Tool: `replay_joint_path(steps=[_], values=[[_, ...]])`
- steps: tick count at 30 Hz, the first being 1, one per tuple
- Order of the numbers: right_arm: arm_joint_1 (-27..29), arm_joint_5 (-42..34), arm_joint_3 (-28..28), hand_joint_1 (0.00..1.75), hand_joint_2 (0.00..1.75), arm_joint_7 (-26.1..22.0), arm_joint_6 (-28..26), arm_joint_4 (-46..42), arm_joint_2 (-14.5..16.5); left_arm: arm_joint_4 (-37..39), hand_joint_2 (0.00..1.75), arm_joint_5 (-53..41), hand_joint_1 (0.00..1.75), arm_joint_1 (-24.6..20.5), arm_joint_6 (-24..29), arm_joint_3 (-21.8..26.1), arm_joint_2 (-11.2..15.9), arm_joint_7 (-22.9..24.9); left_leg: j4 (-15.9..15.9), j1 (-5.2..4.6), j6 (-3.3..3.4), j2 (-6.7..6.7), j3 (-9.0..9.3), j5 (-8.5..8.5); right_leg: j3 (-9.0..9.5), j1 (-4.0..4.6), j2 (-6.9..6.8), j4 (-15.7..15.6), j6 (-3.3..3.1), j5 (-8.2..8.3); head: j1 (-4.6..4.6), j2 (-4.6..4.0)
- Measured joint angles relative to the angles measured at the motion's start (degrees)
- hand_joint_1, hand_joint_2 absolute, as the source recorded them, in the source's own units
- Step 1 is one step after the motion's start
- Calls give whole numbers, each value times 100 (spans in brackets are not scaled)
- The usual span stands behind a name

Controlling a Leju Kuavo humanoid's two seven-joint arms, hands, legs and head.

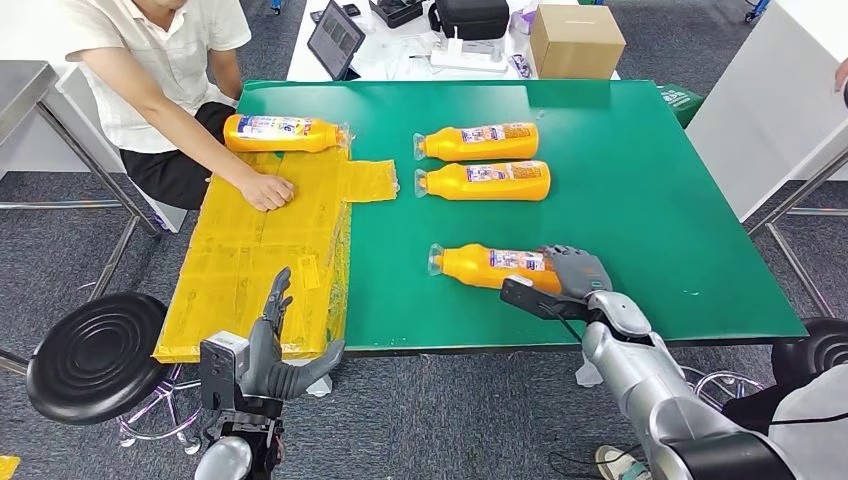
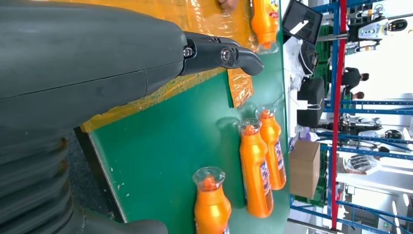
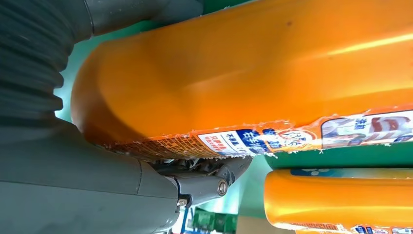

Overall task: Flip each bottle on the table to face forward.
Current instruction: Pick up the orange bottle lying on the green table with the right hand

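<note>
Bottle number one, the nearest bottle [image 1: 490, 266], lay on its side on the green table [image 1: 640, 200], with its long way running left to right, its cap toward my left and its fat end toward my right. My right hand [image 1: 572, 275] was wrapped around that fat end, thumb on the near side and fingers over the top, so it was gripping the bottle. In the right wrist view I saw the orange side and the edge of its label pressed close against the hand. My left hand [image 1: 275, 355] was held up by the near edge of the table, fingers spread, holding nothing, and well apart from every bottle. Two more bottles [image 1: 480, 141] [image 1: 485, 181] lay side by side farther back, pointing the same way. A fourth bottle [image 1: 285, 133] lay at the far end of a yellow sheet [image 1: 250, 260], near a person's fist [image 1: 268, 191]. I judged there was bare green around the held bottle to roll it.
</note>
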Motion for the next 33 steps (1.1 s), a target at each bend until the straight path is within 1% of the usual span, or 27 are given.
replay_joint_path(steps=[10,13,19,21,23,26,29,33], values=[[-6,-38,0,175,175,-46,19,31,-18,4,175,2,0,-6,-1,-25,0,0,0,1,0,2,8,0,6,1,0,0,0,0,0,0],[-6,-188,-5,175,175,-176,83,34,-23,4,175,9,0,-8,-7,-27,0,-2,0,1,0,2,9,0,7,1,0,0,0,0,0,0],[112,-1215,-182,175,175,-1037,504,-19,-33,-1,175,276,0,26,-101,-39,0,-79,0,1,-3,15,18,-4,13,1,9,-2,0,0,1,0],[222,-1615,-264,175,175,-1310,676,-120,-17,-11,175,604,0,61,-211,-40,-1,-63,0,1,-4,15,20,-6,16,2,9,-2,0,0,1,0],[372,-2069,-330,175,175,-1543,884,-302,32,-27,175,1183,0,116,-389,-39,-4,26,-1,3,-4,15,21,-7,16,4,9,-1,-1,0,1,0],[699,-2810,-385,175,175,-1811,1205,-718,177,-52,175,1951,0,211,-605,-43,3,121,-1,6,-5,15,19,-6,14,8,9,0,-1,0,1,0],[1071,-3288,-383,175,175,-1926,1313,-1235,390,-63,175,2177,0,249,-696,-89,32,158,-1,10,-6,9,10,-4,9,11,7,2,-1,0,0,0],[1503,-3594,-257,175,175,-1965,1341,-1969,722,-64,175,2411,0,257,-874,-186,70,226,-1,13,-6,8,-9,-3,-7,13,7,4,-1,0,-1,0]])
